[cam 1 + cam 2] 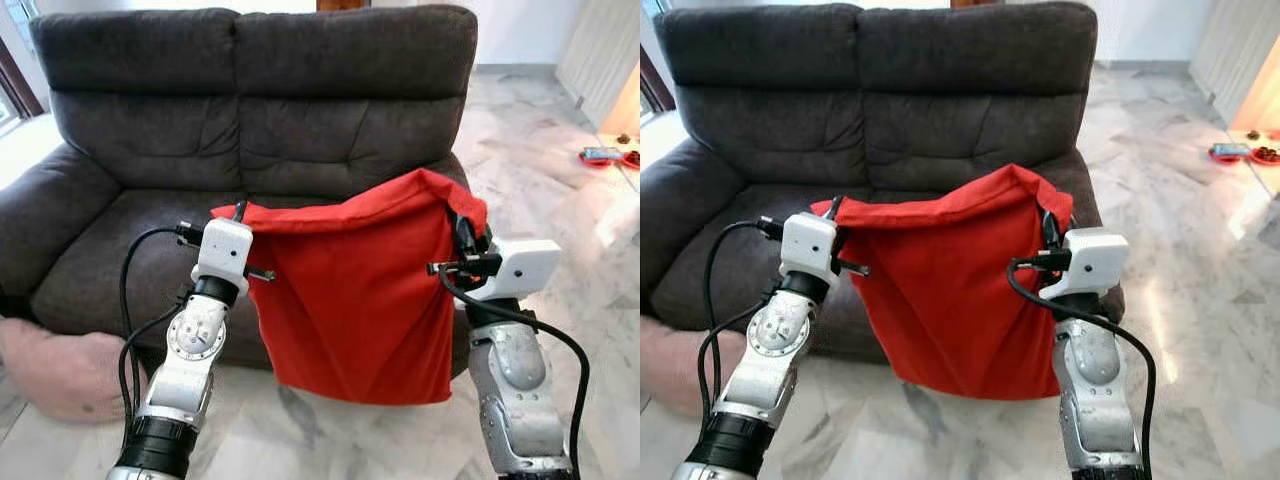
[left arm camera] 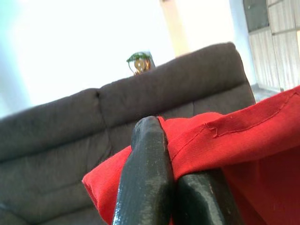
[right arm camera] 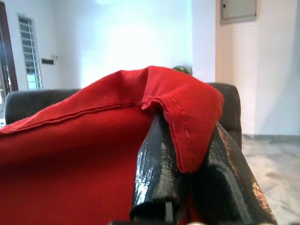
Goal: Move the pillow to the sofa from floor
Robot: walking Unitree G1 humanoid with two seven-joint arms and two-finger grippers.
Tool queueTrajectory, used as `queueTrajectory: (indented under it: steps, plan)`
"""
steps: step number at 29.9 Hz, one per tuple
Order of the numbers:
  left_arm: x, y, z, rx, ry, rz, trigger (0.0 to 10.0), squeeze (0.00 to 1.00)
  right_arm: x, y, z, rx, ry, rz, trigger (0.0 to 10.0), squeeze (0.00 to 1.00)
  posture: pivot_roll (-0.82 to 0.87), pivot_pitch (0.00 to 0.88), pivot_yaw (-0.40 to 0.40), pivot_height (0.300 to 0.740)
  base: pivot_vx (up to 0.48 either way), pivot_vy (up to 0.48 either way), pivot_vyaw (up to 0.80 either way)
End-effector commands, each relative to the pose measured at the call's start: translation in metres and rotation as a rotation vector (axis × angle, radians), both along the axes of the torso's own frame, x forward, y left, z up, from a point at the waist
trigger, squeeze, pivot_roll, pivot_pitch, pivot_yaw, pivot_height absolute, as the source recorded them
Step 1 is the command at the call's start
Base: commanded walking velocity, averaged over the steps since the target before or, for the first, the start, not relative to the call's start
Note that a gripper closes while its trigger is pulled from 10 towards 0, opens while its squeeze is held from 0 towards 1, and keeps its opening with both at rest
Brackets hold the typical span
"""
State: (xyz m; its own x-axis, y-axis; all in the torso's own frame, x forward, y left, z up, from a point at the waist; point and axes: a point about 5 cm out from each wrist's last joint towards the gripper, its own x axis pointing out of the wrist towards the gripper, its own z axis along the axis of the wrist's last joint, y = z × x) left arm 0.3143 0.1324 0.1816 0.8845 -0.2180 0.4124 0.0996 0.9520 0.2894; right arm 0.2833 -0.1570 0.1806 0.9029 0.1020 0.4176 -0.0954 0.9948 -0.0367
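The red pillow (image 1: 352,300) hangs clear of the floor between the two grippers, each set of jaws clamped on an upper corner: left gripper (image 2: 173,154), right gripper (image 3: 187,150). The sofa (image 1: 150,250) seat lies just beyond the jaws. To do this well, I'd carry both corners forward level, keep the top edge taut, and let go only once the pillow's hanging bottom edge is over the cushion
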Motion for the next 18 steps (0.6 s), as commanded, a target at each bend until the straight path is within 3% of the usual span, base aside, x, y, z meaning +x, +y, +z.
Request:
queueTrajectory:
  steps: [1,11,18]
  plan:
    - [-0.001,0.002,0.027,-0.006,-0.114,0.010,10.0,0.00,-0.001,0.006,0.022,0.004,-0.095,0.023,10.0,0.00,-0.03,0.016,0.045,0.740,0.285,0.000,0.00]
    - [-0.002,0.004,0.032,-0.005,-0.125,0.023,10.0,0.00,-0.002,0.006,0.022,0.012,-0.081,0.023,10.0,0.00,-0.03,0.020,0.046,0.740,0.310,0.000,0.00]
    - [-0.002,0.000,0.049,-0.015,-0.175,0.010,10.0,0.00,-0.001,0.006,0.037,0.020,-0.133,0.020,10.0,0.00,-0.03,0.020,0.046,0.740,0.351,0.000,0.00]
